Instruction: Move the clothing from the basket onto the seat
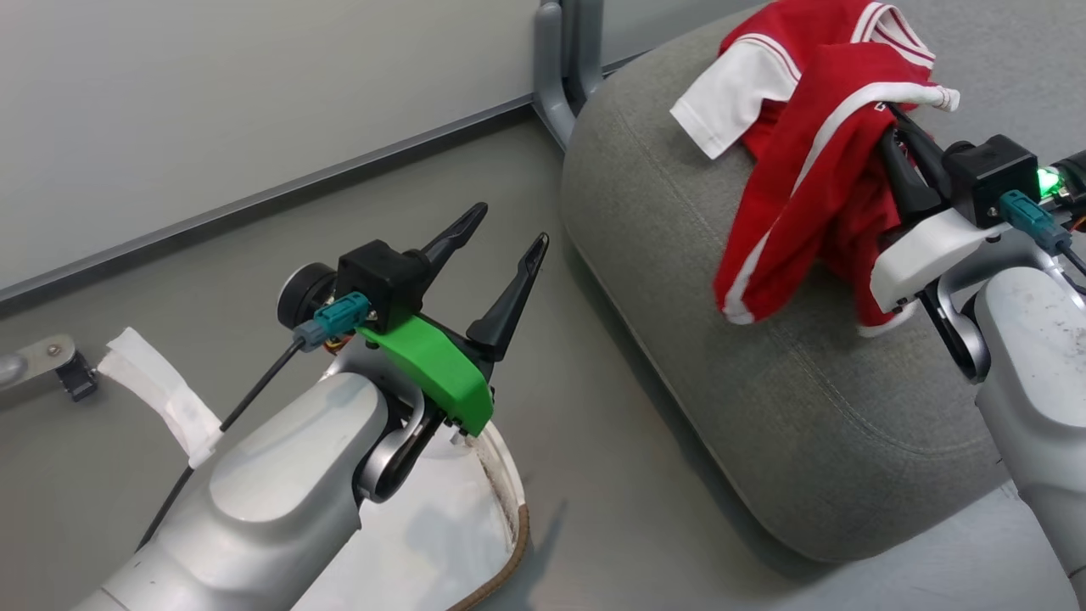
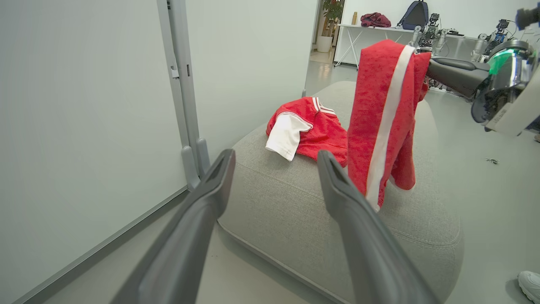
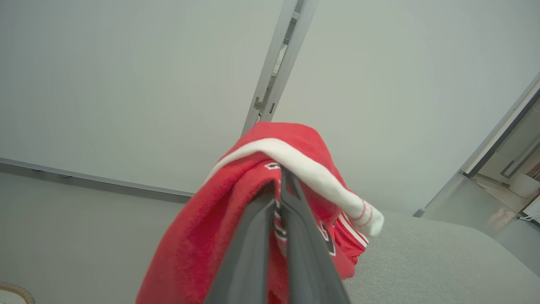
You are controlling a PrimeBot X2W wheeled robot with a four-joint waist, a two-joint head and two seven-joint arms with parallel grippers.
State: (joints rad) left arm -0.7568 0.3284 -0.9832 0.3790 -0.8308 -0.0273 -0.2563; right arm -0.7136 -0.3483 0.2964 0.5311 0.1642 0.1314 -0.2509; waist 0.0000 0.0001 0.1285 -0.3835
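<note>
One red piece of the clothing (image 1: 793, 51) with a white sleeve lies on the grey seat (image 1: 764, 399). A second red piece (image 1: 806, 212) with a white stripe hangs over the seat, its lower end hanging free above the cushion. My right gripper (image 1: 895, 127) is shut on this hanging piece (image 3: 236, 211), its fingertips buried in the cloth (image 2: 384, 118). My left gripper (image 1: 509, 225) is open and holds nothing, left of the seat and above the basket (image 1: 513, 526). Its fingers (image 2: 337, 202) point toward the seat (image 2: 295, 211) and the lying piece (image 2: 312, 131).
A grey wall panel runs behind, with a post and foot (image 1: 560, 76) beside the seat. White tape (image 1: 161, 390) is on my left arm's cable, and a metal bracket (image 1: 42, 356) lies on the floor at the left. A person's shoe (image 2: 529, 283) is by the seat; a distant table (image 2: 379, 27) holds bags.
</note>
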